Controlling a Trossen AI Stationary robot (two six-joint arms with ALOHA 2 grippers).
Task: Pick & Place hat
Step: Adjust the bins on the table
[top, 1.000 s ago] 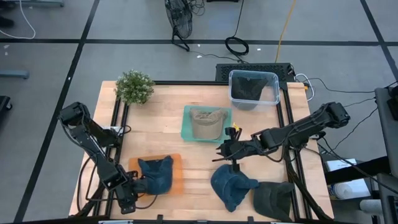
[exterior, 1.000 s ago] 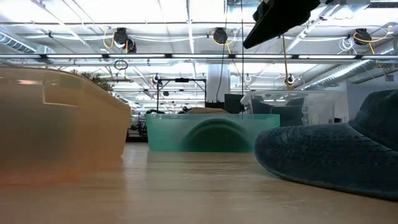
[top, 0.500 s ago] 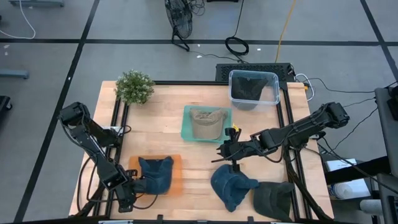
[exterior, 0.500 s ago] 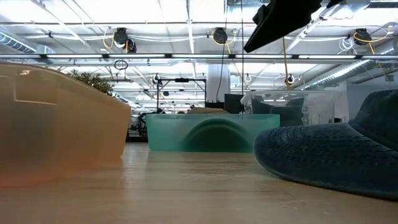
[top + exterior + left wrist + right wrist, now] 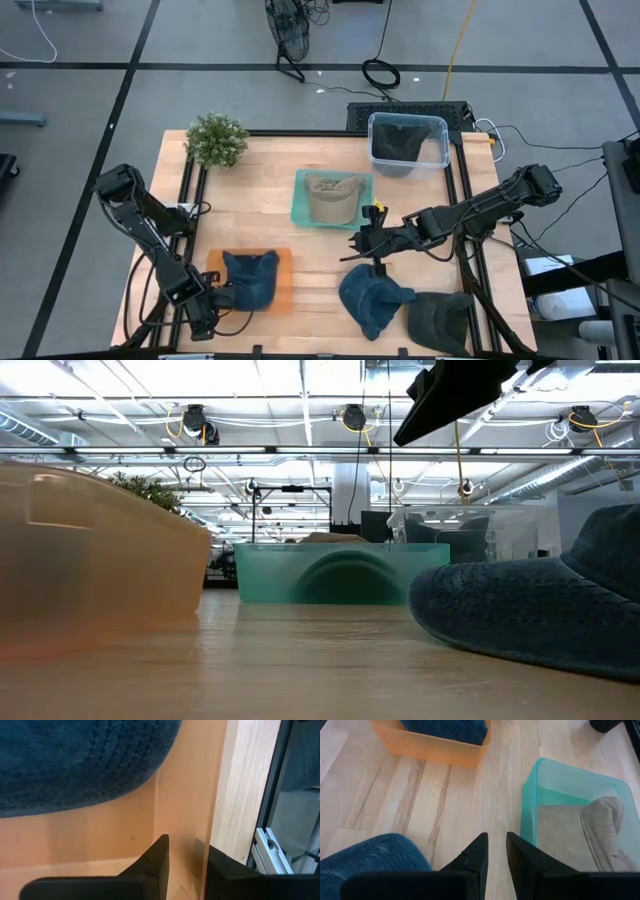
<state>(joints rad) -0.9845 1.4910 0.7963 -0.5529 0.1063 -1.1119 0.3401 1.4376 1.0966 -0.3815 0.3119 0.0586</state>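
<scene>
Two of my views cut things off: the low view shows only part of the blue hat [image 5: 540, 615], and the left wrist view crops the hat in the orange tray [image 5: 185, 810]. Blue hat [image 5: 372, 300] lies at 6 o'clock, just below my right gripper [image 5: 358, 243]; fingers [image 5: 475, 857] narrowly parted, holding nothing. My left gripper [image 5: 215, 300] grips the orange tray's wall.

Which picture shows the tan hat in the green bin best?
The high view: it looks straight down on the whole tan hat inside the green bin. The right wrist view shows only part of the hat, past the right pincer. The low view shows just its top above the bin wall. The left wrist view misses it.
</scene>
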